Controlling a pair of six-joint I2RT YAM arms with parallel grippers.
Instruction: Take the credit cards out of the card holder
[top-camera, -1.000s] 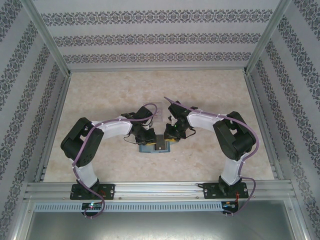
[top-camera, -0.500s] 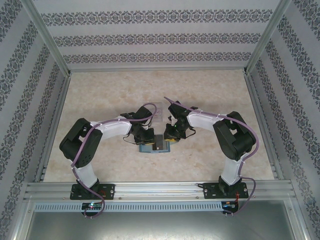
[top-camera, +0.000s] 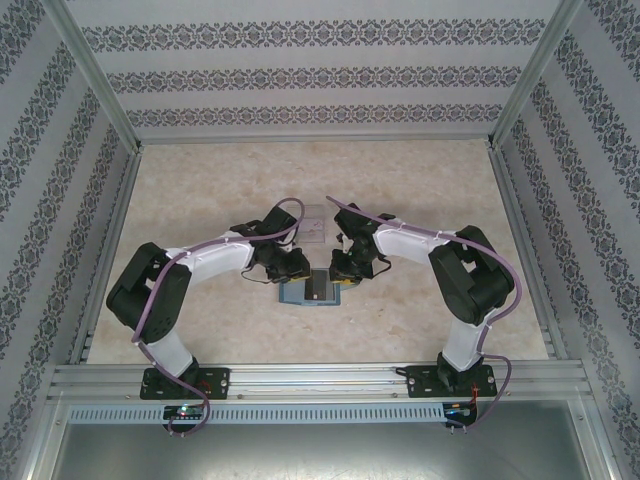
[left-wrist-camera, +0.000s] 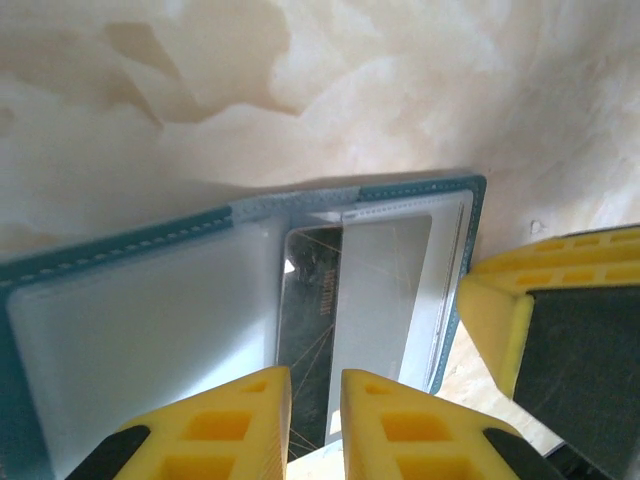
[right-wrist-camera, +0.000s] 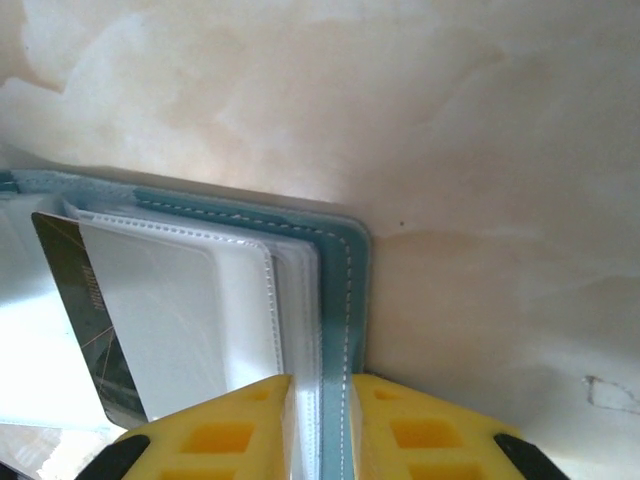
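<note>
The teal card holder (top-camera: 308, 291) lies open on the table between both grippers, its clear pockets facing up. A dark credit card (left-wrist-camera: 308, 300) sticks partway out of a clear sleeve near the fold, also visible in the right wrist view as a dark credit card (right-wrist-camera: 85, 310). My left gripper (left-wrist-camera: 315, 385) hovers right over that card. Its yellow fingertips stand a narrow gap apart, with the card's face showing between them and nothing pinched. My right gripper (right-wrist-camera: 320, 385) is part open astride the holder's right teal edge (right-wrist-camera: 345, 290), not pinching it. In the top view, the left gripper (top-camera: 295, 275) and right gripper (top-camera: 342, 277) flank the holder.
A clear plastic box (top-camera: 315, 226) sits just behind the holder, between the two wrists. The right gripper's yellow finger (left-wrist-camera: 560, 310) stands close to the holder's right edge in the left wrist view. Bare marble-patterned table (top-camera: 430, 190) lies all around, framed by aluminium rails.
The left arm's elbow has swung out to the left and lower, while its gripper stays over the holder. The right arm and the holder have not moved.
</note>
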